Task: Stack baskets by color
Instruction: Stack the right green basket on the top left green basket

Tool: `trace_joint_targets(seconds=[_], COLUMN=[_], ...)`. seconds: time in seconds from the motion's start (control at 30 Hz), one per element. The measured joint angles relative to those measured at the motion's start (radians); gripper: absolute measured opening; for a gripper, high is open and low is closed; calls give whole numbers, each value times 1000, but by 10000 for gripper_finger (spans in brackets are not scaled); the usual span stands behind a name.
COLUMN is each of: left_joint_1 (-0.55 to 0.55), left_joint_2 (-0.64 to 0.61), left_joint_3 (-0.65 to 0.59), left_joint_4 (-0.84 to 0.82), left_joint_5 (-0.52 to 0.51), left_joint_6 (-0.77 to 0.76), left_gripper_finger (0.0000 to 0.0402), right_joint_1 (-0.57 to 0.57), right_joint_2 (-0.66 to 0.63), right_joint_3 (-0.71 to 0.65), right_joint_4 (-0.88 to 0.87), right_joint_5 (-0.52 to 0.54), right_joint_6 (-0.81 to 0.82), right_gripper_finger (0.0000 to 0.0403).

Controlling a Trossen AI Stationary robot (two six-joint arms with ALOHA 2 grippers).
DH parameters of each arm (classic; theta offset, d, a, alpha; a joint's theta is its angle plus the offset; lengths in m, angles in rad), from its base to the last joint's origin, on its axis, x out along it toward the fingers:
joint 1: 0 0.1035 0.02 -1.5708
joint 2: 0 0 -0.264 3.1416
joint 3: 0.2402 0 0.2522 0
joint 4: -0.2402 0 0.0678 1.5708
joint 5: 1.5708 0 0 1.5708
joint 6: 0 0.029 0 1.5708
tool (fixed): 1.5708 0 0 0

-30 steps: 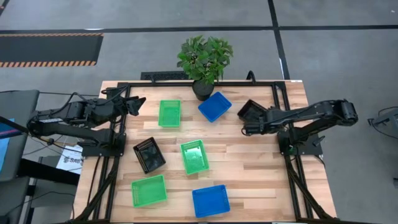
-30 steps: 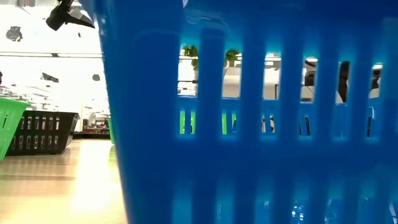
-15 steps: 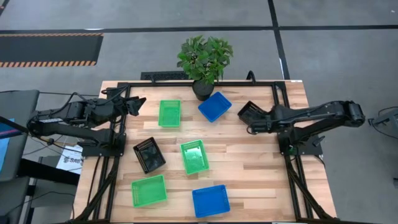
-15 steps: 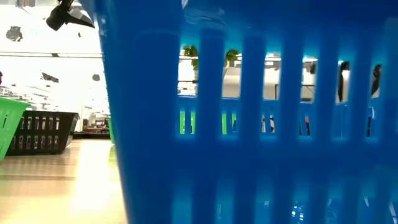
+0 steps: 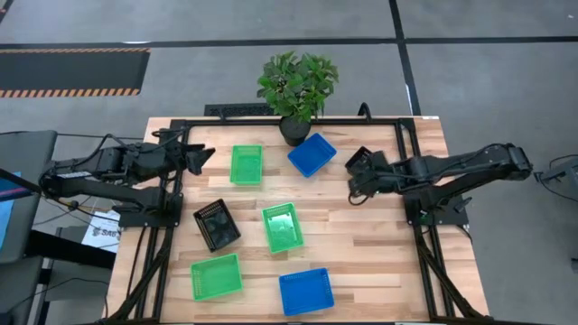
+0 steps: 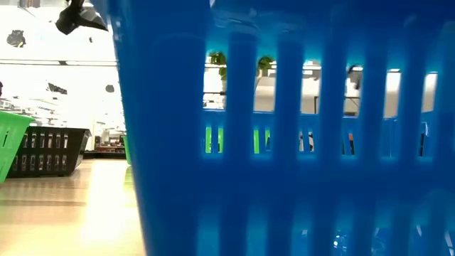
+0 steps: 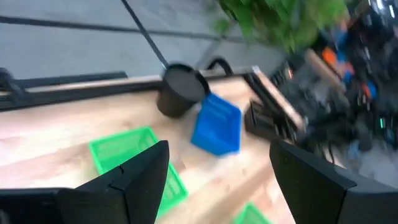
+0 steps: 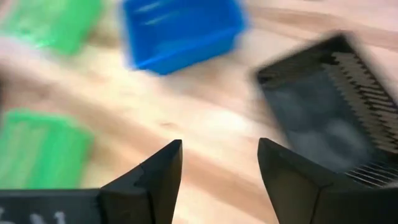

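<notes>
The left gripper (image 5: 206,153) hovers over the far-left part of the table (image 5: 361,257), jaws spread wide, holding nothing. The nearest basket to it is the far green basket (image 5: 246,164), just beside its fingertips toward the table's middle, with its long axis running near to far. This arm is moving.

Further right, the lone black basket (image 5: 217,224) sits left of centre, rotated off the table's edges. The middle green basket (image 5: 283,227) lies beside it, the near-left green basket (image 5: 217,276) lies at the front edge, and the near blue basket (image 5: 305,291) lies to the right of that one. The far blue basket (image 5: 312,154) rests beside the potted plant (image 5: 298,90).

The right gripper (image 5: 355,191) is at work. Its jaws stand wide apart and empty; the right wrist view shows bare wood between the fingers (image 8: 152,177). The right black basket (image 5: 361,161) lies just beside the gripper on its far side, resting on the table and out of the jaws. In the high view it may be more than one basket nested together; this cannot be told.

Judgement: the lone black basket lies well apart from this gripper, across the table toward the left arm. The left gripper is the nearer of the two to it.
</notes>
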Motion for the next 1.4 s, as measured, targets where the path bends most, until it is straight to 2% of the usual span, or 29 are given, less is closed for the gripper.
trace_joint_targets(seconds=[0.13, 0.3, 0.5, 0.77, 1.0, 1.4], left_joint_1=[0, 0, 0, 0, 0, 0], left_joint_2=[68, 206, 309, 300, 285, 273], left_joint_3=[1, 0, 11, 137, 304, 511], left_joint_4=[-35, -133, -141, -173, -281, -418], left_joint_5=[105, 169, 230, 229, 193, 86], left_joint_6=[20, -5, -32, -33, -13, -23], left_gripper_finger=[268, 268, 267, 267, 267, 267], right_joint_1=[42, 75, 66, 0, -30, -36], right_joint_2=[56, 143, 247, 400, 483, 665], right_joint_3=[0, -1, -1, 0, 43, 231], right_joint_4=[116, 169, 318, 655, 682, 632], right_joint_5=[-16, -45, -156, -289, -355, -354], right_joint_6=[-52, -55, -57, -172, -227, -341], right_gripper_finger=[227, 227, 227, 227, 227, 226])
